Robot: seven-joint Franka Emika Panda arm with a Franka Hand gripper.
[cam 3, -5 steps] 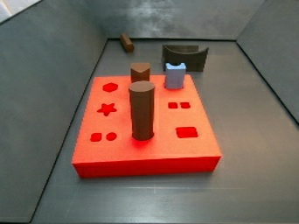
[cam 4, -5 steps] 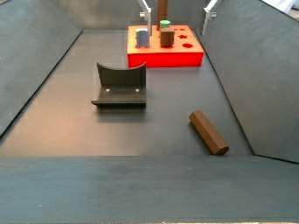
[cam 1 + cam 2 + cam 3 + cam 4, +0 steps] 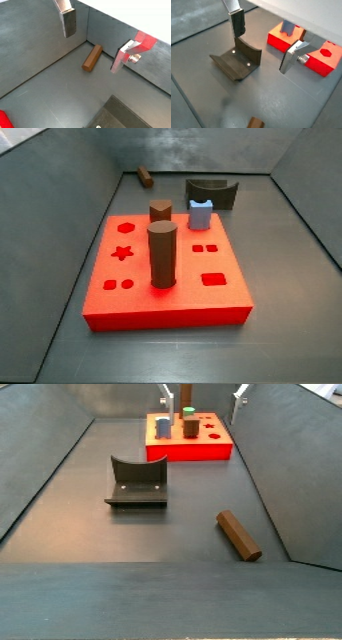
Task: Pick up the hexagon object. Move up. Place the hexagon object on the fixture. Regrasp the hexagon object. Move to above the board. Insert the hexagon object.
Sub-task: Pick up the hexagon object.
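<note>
The hexagon object (image 3: 92,58), a slim dark brown peg, lies flat on the grey floor by the wall, also in both side views (image 3: 144,174) (image 3: 239,535). My gripper (image 3: 91,52) hangs open well above the floor, with nothing between its fingers (image 3: 69,22); the peg lies far below their gap. In a wrist view the same open gripper (image 3: 261,53) is above the fixture (image 3: 238,61) and an edge of the red board (image 3: 323,59). The fixture (image 3: 211,194) (image 3: 136,481) stands between peg and board (image 3: 201,288) (image 3: 201,452).
On the board stand a thick round brown cylinder (image 3: 163,255), a shorter pointed brown peg (image 3: 160,210) and a light blue block (image 3: 201,215). Sloping grey walls (image 3: 54,188) close in the floor on all sides.
</note>
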